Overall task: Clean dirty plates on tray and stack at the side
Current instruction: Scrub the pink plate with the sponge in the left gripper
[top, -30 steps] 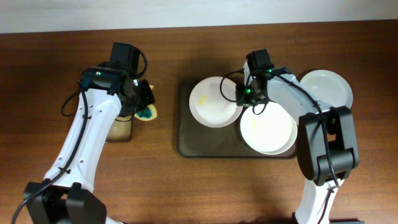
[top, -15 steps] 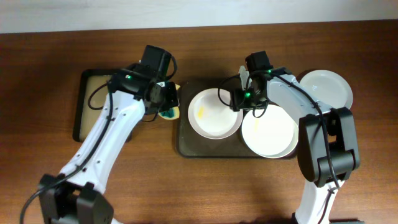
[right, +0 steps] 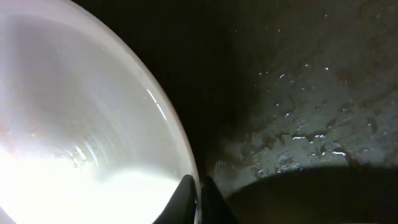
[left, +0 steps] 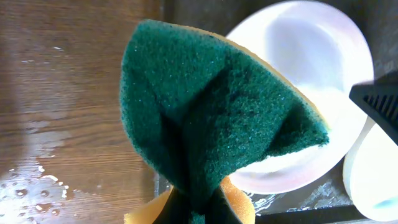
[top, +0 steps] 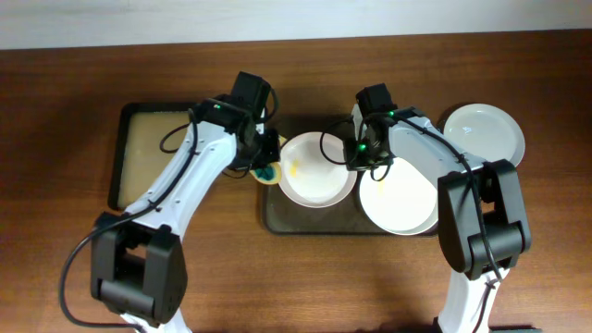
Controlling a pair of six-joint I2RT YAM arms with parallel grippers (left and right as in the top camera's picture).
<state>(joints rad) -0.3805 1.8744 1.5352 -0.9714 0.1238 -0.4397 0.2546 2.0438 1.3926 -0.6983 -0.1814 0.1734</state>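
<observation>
Left arm: reaches from the near left edge of the worktop [top: 55, 111] up and across, its wrist bent over the left rim of the tray [top: 277, 217].
Left hand [top: 266, 166]: clamped on the sponge [left: 211, 124], which is pinched into a fold with the dark green scouring face outward and yellow foam showing at the grip.
Right arm: rises from the near right edge, arches over the tray and turns back toward the left arm.
Right hand [right: 198, 199]: fingers [right: 183, 199] closed together on the rim of the gripped plate [top: 314, 176].
Gripped plate: white, round and shallow, just beside the left hand's sponge and between the two hands; a faint yellow smear marks its left part; it lies in the tray's left half.
Second plate [top: 402, 199]: white, under the right forearm, in the tray's right half, its edge meeting the gripped plate.
Third plate [top: 484, 132]: white, off the tray on the worktop, behind the right hand's elbow side.
Tray: dark brown, beaded with water near the right hand.
Black tray [top: 153, 148]: tan liner, outboard of the left arm.
</observation>
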